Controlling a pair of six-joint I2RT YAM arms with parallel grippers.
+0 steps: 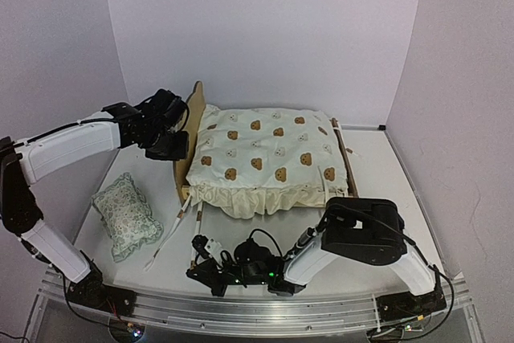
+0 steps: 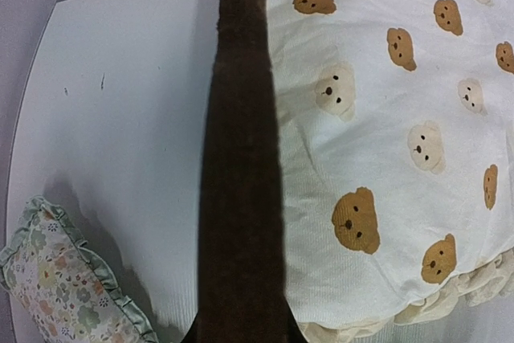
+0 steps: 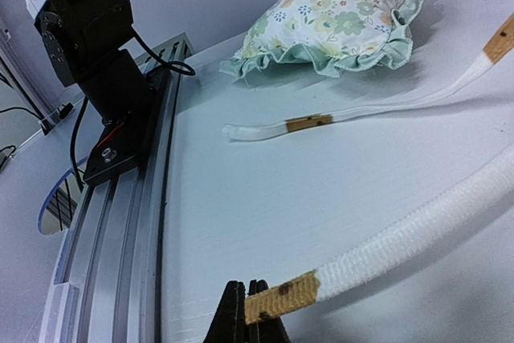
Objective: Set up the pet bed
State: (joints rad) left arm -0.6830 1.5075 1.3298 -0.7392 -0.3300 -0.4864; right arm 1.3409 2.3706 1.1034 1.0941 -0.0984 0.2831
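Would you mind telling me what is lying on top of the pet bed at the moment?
A cream bear-print cover lies over the pet bed, its ruffle hanging over the near side. Only the bed's wooden end boards show; the base beneath is hidden.

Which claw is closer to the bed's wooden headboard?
Left. The left gripper grips the headboard by its edge; the right gripper is away at the table's front, pinching a tie.

A plain white back wall [image 1: 265,30] filled the upper centre, flanked by the left wall [image 1: 48,38] and right wall [image 1: 470,78]. Below them spread a white table [image 1: 377,166], softly and evenly lit.
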